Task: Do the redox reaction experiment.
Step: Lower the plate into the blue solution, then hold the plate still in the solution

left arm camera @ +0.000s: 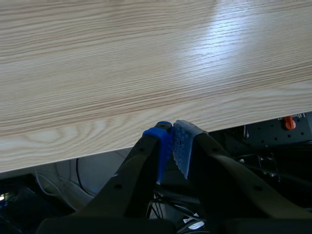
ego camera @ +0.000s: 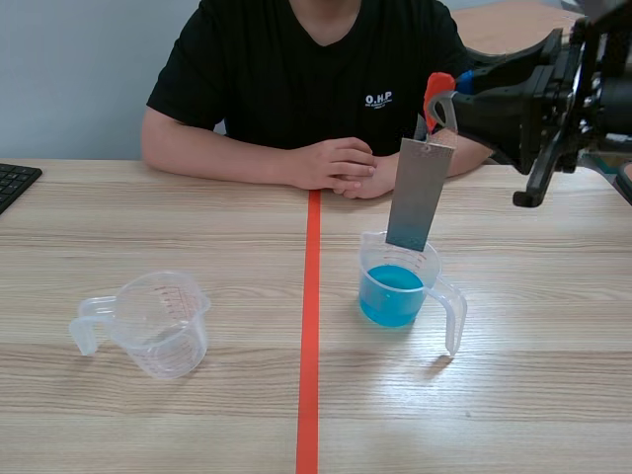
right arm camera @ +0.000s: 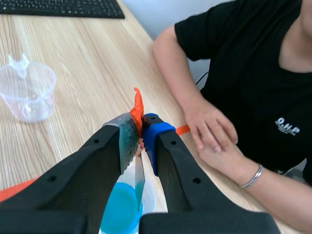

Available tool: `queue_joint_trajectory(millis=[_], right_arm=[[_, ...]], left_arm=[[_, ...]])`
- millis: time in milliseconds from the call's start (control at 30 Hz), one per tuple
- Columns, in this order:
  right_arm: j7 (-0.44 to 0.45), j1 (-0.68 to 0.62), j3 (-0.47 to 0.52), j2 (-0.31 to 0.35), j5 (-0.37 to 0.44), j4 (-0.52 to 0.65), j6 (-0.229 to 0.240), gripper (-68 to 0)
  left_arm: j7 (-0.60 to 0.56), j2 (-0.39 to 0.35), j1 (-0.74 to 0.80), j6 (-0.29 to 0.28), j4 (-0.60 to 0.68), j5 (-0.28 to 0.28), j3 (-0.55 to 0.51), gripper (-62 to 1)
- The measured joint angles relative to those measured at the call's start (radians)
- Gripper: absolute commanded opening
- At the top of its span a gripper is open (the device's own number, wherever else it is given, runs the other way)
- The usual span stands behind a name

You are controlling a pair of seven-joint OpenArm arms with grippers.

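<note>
Wood-grain table [left arm camera: 122, 73] fills the left wrist view, the only view that shows the left gripper [left arm camera: 171, 142]. Its pads are pressed together with nothing between them, at the table's near edge.

In the scene view, the empty measuring cup [ego camera: 158, 324] stands nearest the robot, left of the orange-red tape line [ego camera: 310, 326], with its handle turned away from the line. Just right of the line and a little farther off, a clear cup [ego camera: 449, 306] holds blue liquid [ego camera: 392, 296].

A grey metal sheet [ego camera: 419, 193] hangs slightly tilted over that cup, its lower end at the rim. It does not reach the liquid. An orange-red clip [ego camera: 436, 91] grips the sheet's top, and the right gripper [ego camera: 460, 99] is clamped on the clip. The right wrist view shows this closely: both fingers squeeze the clip, and the sheet runs edge-on between them toward the blue liquid.

Farthest off, a person's hands [ego camera: 341, 165] rest folded on the table at the tape line's far end. A bracelet [right arm camera: 253, 177] shows only in the right wrist view. A keyboard [ego camera: 15, 183] lies at the far left.
</note>
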Motion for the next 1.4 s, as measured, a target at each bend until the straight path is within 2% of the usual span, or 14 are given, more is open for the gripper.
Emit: queue_joint_trajectory(millis=[333,900,1400], right_arm=[[0.008,-0.002,-0.034,-0.047,-0.046,-0.036,0.0,-65.8],[0.099,0.002,-0.109,-0.14,-0.226,-0.188,-0.002,-65.8],[0.123,0.013,-0.125,-0.14,-0.254,-0.199,-0.002,-65.8]], left_arm=[[0.0,0.0,-0.003,0.0,0.0,0.0,0.0,-56.3],[0.0,0.0,-0.003,0.0,0.0,0.0,0.0,-56.3],[0.0,0.0,-0.003,0.0,0.0,0.0,0.0,-56.3]])
